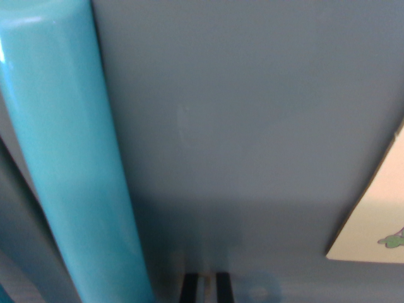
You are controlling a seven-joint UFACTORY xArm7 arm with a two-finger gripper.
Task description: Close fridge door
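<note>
A flat grey fridge door (252, 126) fills most of the wrist view, very close to the camera. A thick teal cylindrical handle (69, 164) runs from the top left down to the bottom edge along the door's left side. At the bottom centre, two dark fingertips (188, 289) of my gripper (205, 289) poke into the picture, close together and right up against the door surface. Nothing shows between them. A soft shadow lies on the door just above them.
A cream-coloured sticker or card (379, 221) with a small green figure is fixed to the door at the lower right. A darker grey strip (19, 240) lies left of the handle.
</note>
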